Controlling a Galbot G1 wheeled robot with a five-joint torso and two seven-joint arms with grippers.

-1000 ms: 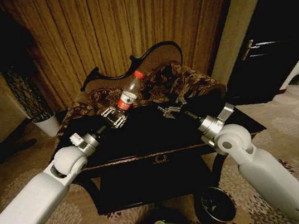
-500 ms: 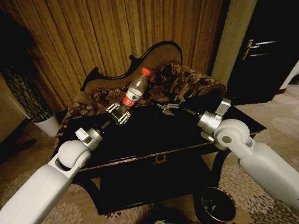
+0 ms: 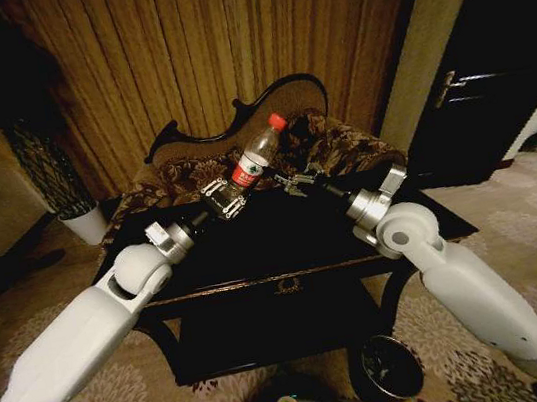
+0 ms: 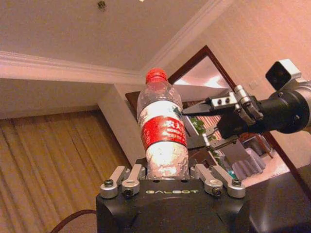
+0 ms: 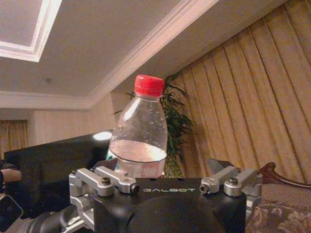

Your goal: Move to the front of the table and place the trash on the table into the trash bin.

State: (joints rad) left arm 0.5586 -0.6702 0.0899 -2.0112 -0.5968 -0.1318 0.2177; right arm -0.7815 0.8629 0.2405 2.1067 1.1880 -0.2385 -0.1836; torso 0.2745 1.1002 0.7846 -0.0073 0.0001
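My left gripper (image 3: 223, 203) is shut on the lower end of a clear plastic bottle (image 3: 257, 154) with a red cap and a red-white label, the trash, holding it tilted in the air above the black table (image 3: 285, 244). The left wrist view has the bottle (image 4: 163, 136) standing up out of that gripper (image 4: 167, 177). My right gripper (image 3: 293, 185) is open just to the right of the bottle, its fingers (image 4: 216, 102) spread beside the label. From the right wrist, the bottle (image 5: 141, 133) rises close behind the open right gripper (image 5: 165, 183). The round dark trash bin (image 3: 389, 365) sits on the carpet below the table's right front corner.
A floral sofa (image 3: 342, 150) with a curved dark frame stands behind the table, in front of long curtains. A white plant pot (image 3: 85, 226) is at the left, and a dark door (image 3: 464, 91) at the right. Patterned carpet surrounds the table.
My left gripper has carried the bottle up and to the right. My right gripper has moved left and away from me, closing in on the bottle.
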